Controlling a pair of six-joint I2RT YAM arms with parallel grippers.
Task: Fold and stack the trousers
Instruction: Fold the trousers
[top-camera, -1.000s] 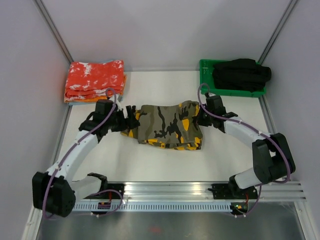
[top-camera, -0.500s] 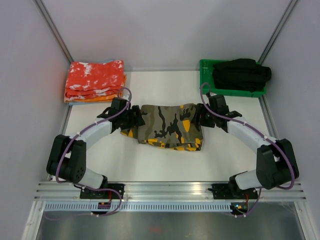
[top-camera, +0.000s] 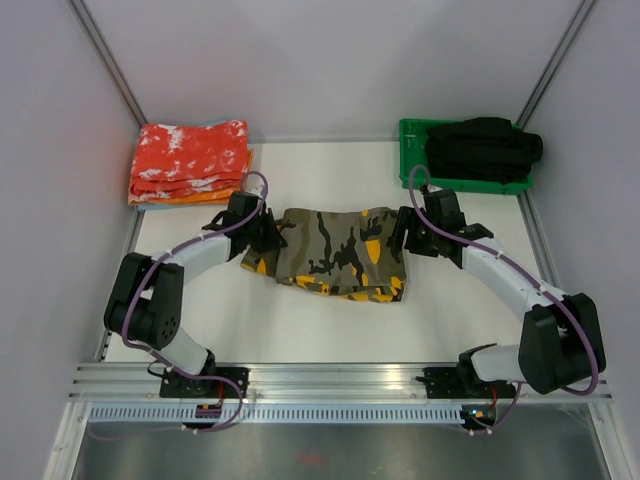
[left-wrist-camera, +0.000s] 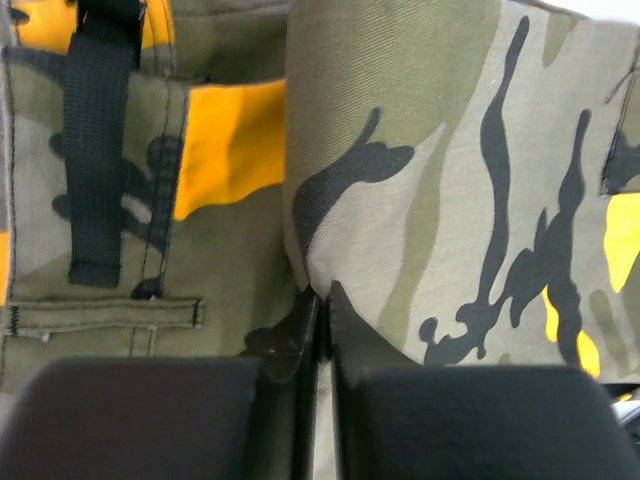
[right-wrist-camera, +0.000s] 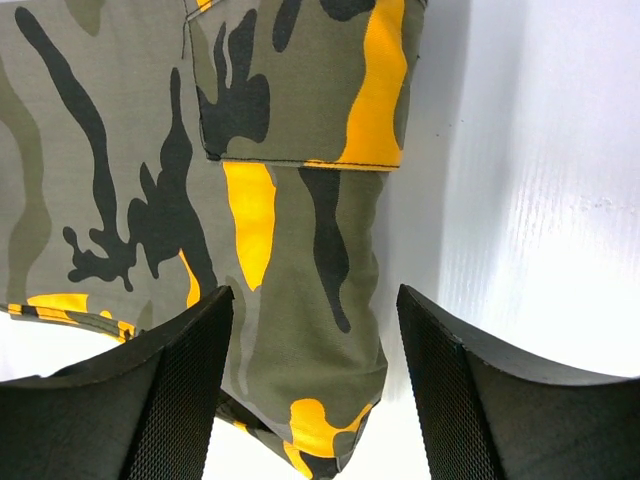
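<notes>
Trousers (top-camera: 340, 252) lie folded — long axis left-right.

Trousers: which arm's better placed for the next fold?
Likely left: the left gripper is shut on one edge of the trousers; the right gripper stands open over the opposite edge, holding nothing.

1 pair camo trousers (top-camera: 340, 252). Far-left of them: 1 red-orange cloth stack (top-camera: 190, 160). Far-right: 1 green tray (top-camera: 410, 140), 1 black garment (top-camera: 483, 148) on it.
</notes>
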